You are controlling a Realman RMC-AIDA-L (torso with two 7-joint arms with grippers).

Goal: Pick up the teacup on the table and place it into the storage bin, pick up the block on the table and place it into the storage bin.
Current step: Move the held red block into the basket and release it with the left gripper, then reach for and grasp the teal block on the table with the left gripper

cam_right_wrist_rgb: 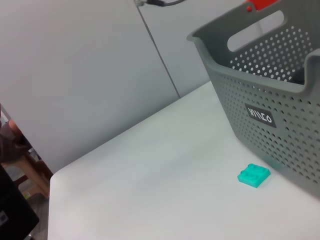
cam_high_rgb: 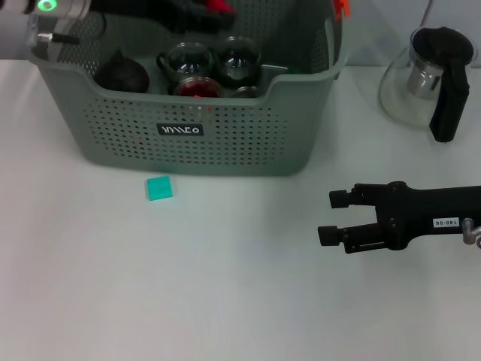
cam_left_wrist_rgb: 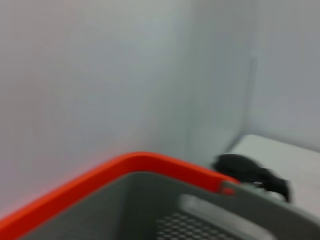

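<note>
Head view gives you the grey-green perforated storage bin [cam_high_rgb: 225, 120] standing at the far middle of the white bench [cam_high_rgb: 225, 286], with its black logo label [cam_high_rgb: 180, 129] facing you and an orange clip [cam_high_rgb: 342, 7] on its far right rim. Inside it you can see several glass teacups [cam_high_rgb: 239, 59], one with red contents [cam_high_rgb: 197, 87], and a dark round teapot [cam_high_rgb: 120, 71] at the left end. Your left gripper [cam_high_rgb: 199, 15] hangs above the bin's far left part; it is dark and partly cropped, so you cannot tell whether its fingers are apart or together. The teal block [cam_high_rgb: 158, 187] lies on the bench just in front of the bin's front wall, left of the label, touching nothing. Your right gripper [cam_high_rgb: 334, 216] sits low over the bench at the right, well apart from the block, its two fingers spread with nothing between them. A glass pitcher with a black handle [cam_high_rgb: 428, 79] stands to the right of the bin.
</note>
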